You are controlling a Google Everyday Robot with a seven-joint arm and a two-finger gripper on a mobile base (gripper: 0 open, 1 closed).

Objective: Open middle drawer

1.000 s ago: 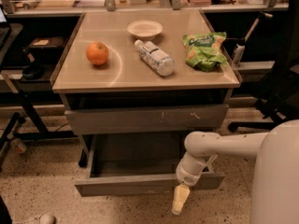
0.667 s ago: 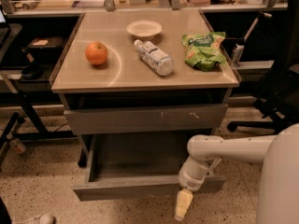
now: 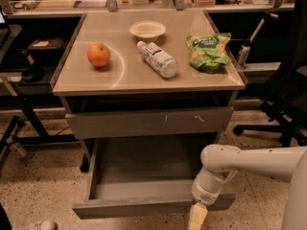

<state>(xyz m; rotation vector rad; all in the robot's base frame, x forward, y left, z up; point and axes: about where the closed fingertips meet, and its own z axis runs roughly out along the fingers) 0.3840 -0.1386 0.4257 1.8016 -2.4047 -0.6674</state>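
The middle drawer [image 3: 129, 208] is pulled far out at the bottom of the grey cabinet. Its plain grey front faces me and its shallow grey tray [image 3: 144, 164] lies open and empty. Above it sits the taller front with white scratch marks [image 3: 144, 122], closed. My gripper [image 3: 197, 217] hangs at the right part of the open drawer's front edge, its cream tip pointing down below the front. My white arm [image 3: 249, 162] reaches in from the right.
On the cabinet top [image 3: 120, 80] lie an orange [image 3: 98, 55], a water bottle on its side [image 3: 158, 60], a white bowl [image 3: 147, 29] and a green snack bag [image 3: 208, 51]. A black office chair [image 3: 288, 80] stands right. Black stands are at the left.
The middle drawer has slid further out toward me, showing more of its tray. My gripper has moved with its front edge, toward me.
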